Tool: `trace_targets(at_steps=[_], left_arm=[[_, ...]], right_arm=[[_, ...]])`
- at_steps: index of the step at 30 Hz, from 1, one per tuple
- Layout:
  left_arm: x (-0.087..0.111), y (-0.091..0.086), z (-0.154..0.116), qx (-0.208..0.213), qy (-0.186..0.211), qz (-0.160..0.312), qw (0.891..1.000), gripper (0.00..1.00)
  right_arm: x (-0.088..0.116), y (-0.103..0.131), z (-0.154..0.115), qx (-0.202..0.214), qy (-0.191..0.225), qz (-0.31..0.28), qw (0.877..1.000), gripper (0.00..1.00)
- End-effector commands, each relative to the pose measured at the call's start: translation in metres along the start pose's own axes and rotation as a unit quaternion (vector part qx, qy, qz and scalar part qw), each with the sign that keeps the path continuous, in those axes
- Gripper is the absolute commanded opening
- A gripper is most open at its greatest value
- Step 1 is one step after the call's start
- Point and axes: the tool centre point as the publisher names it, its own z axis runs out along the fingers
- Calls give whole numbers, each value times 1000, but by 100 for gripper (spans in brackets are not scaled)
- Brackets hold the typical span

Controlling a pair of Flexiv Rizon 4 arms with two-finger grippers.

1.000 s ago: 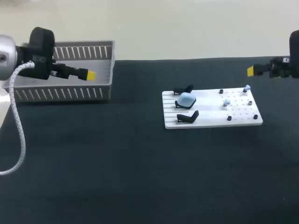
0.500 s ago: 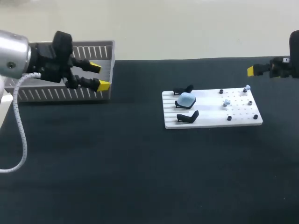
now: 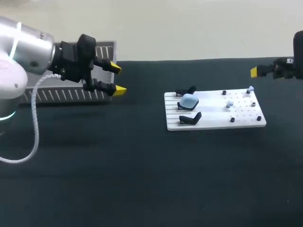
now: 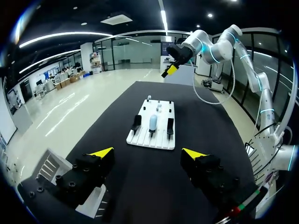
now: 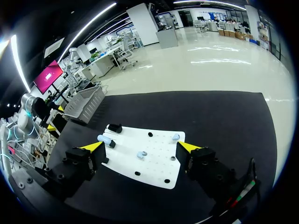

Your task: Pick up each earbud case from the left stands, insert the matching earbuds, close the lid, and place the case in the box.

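Earbud case (image 3: 189, 100) on white board (image 3: 214, 121), left fingers (image 3: 119, 90) spread wide, right fingers (image 5: 91, 146) spread wide

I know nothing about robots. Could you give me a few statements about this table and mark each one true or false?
1. A pale blue rounded earbud case sits on the white flat board. True.
2. The left gripper holds it. False: it is open and empty, near the grey slatted basket.
3. Every stand holds a case. False: the black stand nearest the robot is empty.
4. The right gripper is open. True.
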Motion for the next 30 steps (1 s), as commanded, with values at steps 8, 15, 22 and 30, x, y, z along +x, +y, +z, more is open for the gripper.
trace_targets(at_steps=[8, 15, 22, 30], left_arm=[[8, 2, 10, 11, -14, -5, 1000, 100], [1, 10, 38, 32, -42, 44, 998, 100], [-5, 14, 76, 75, -45, 56, 995, 100], [-8, -1, 106, 108, -50, 46, 992, 100]], right_arm=[[0, 0, 0, 1, 0, 0, 1000, 100], [0, 0, 0, 1, 0, 0, 1000, 100], [0, 0, 0, 1, 0, 0, 1000, 100], [0, 0, 0, 1, 0, 0, 1000, 100]])
